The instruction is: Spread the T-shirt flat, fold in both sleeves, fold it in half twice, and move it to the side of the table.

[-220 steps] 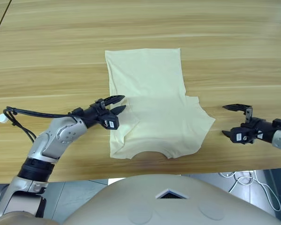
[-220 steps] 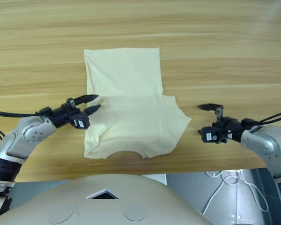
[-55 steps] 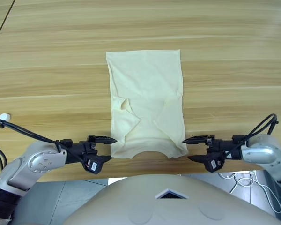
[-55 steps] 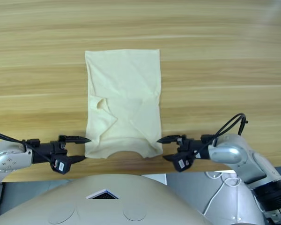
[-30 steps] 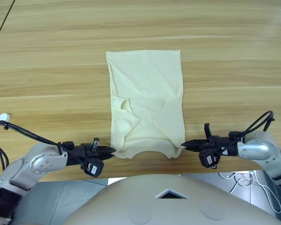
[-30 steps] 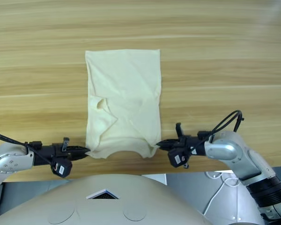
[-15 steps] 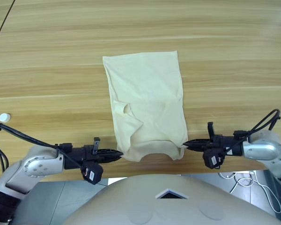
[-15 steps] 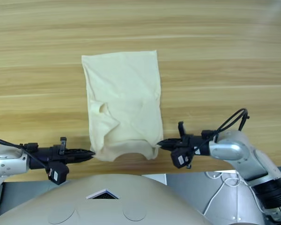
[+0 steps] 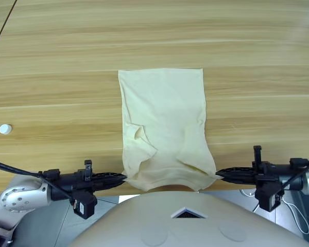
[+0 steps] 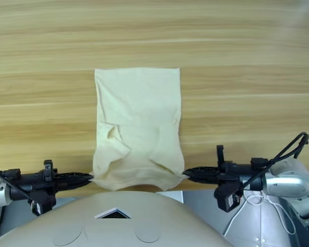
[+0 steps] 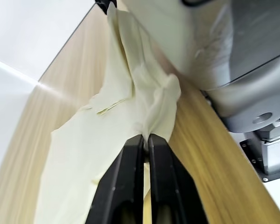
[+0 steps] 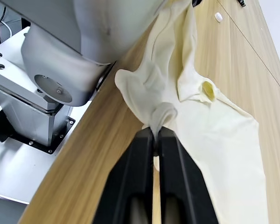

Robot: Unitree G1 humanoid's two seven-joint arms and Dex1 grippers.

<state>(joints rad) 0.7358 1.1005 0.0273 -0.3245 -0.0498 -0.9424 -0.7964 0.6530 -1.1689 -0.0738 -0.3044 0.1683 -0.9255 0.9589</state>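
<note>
both sets of jaws are pinched tight on cloth. the left gripper (image 9: pixel 122 177) grips the near left corner of the t-shirt (image 9: pixel 162 118), and the right gripper (image 9: pixel 219 175) grips its near right corner. both sit at the table's (image 9: pixel 67 51) near edge. in the left wrist view the left gripper's fingers (image 11: pixel 130 163) press together with a fold of fabric squeezed between them, and the right wrist view shows the same for the right gripper's fingers (image 12: pixel 142 154).

the collar cut is hard to make out, because the shirt's near hem bunches and sags right at the table's near edge. how much cloth sits inside each grip is hidden by the fingers.

the shirt is pale yellow, a long narrow rectangle running from the table's near edge toward its middle. both sleeves are folded in over the body and the far half lies smooth.

count: 1 t-shirt, 2 folded sleeves, 2 grippers, and 1 small white cap (image 9: pixel 5 129) on the table's left part.
</note>
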